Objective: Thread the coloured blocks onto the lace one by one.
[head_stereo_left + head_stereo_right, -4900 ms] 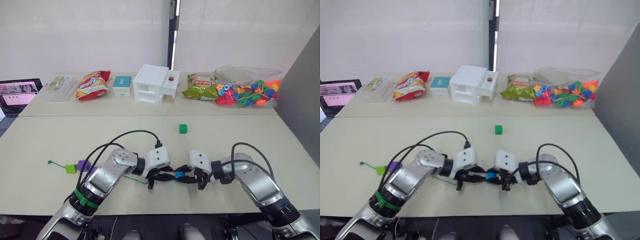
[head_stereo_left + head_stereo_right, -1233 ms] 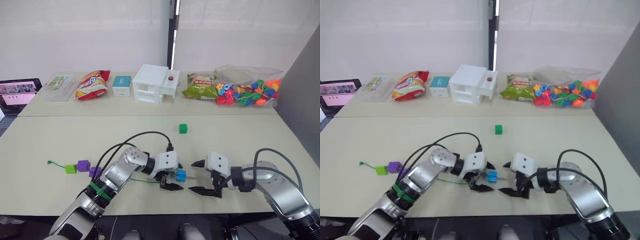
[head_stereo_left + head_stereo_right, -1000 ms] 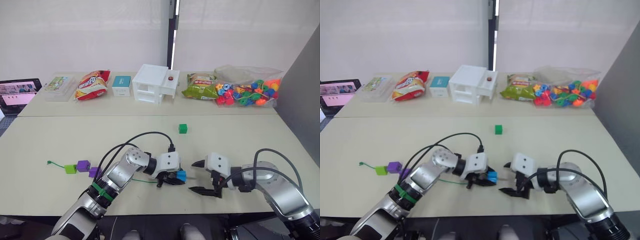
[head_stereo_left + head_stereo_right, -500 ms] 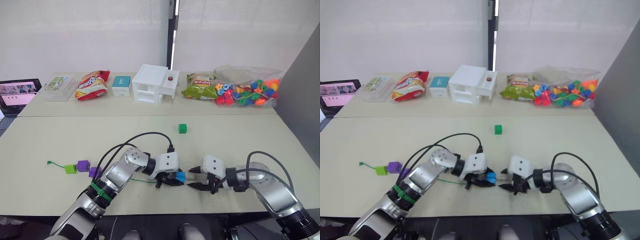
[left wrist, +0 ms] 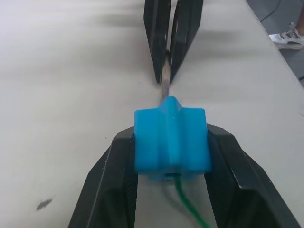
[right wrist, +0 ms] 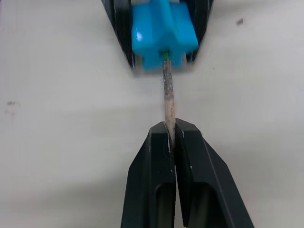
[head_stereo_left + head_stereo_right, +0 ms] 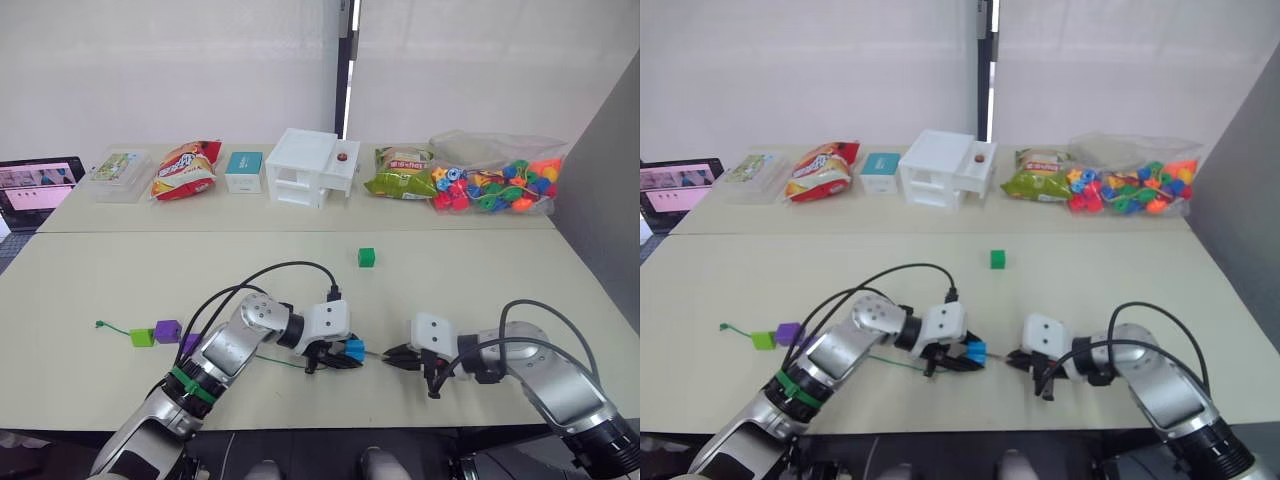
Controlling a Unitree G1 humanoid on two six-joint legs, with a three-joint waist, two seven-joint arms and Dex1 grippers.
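Observation:
My left gripper (image 5: 172,151) is shut on the blue block (image 5: 172,140), low over the near middle of the table. The lace's stiff grey tip (image 6: 167,90) sticks out of the block's far side, and my right gripper (image 6: 169,129) is shut on it, facing the left one. Behind the blue block (image 7: 353,350) the green lace (image 7: 275,361) trails left under my left arm. Two purple blocks (image 7: 167,331) and a lime green block (image 7: 141,338) sit on its far left end near the knot (image 7: 98,324). The dark green block (image 7: 366,257) lies alone further back.
Along the back table stand a clear bag of bright beads (image 7: 497,187), snack bags (image 7: 186,170), a white box (image 7: 310,166), a small teal box (image 7: 243,171) and a clear case (image 7: 117,168). An open laptop stands at the far left.
My left gripper closed on the blue block. My right gripper came in from the right, went from open to shut on the lace tip, then drew slightly right.

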